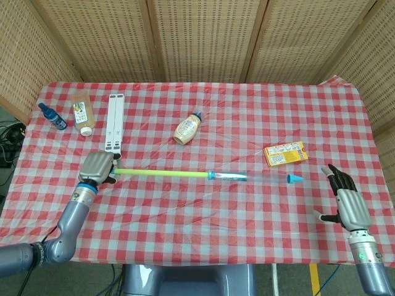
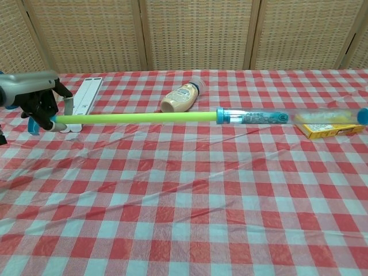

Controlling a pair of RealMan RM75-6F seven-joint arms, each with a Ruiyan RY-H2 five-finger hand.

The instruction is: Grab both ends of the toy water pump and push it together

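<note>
The toy water pump (image 1: 203, 175) (image 2: 172, 117) is a long yellow-green rod running into a clear tube with blue caps. It hangs level above the checked cloth, fully drawn out. My left hand (image 1: 96, 168) (image 2: 38, 102) grips its handle end at the left. The tube's blue tip (image 1: 295, 179) (image 2: 363, 115) points right, free in the air. My right hand (image 1: 346, 200) hovers open off the table's right front corner, well apart from that tip; the chest view does not show it.
A mayonnaise bottle (image 1: 187, 128) lies behind the pump's middle. A white folded stand (image 1: 113, 123), a juice bottle (image 1: 81, 111) and a small blue bottle (image 1: 52, 116) sit at the back left. A yellow box (image 1: 285, 153) lies at the right.
</note>
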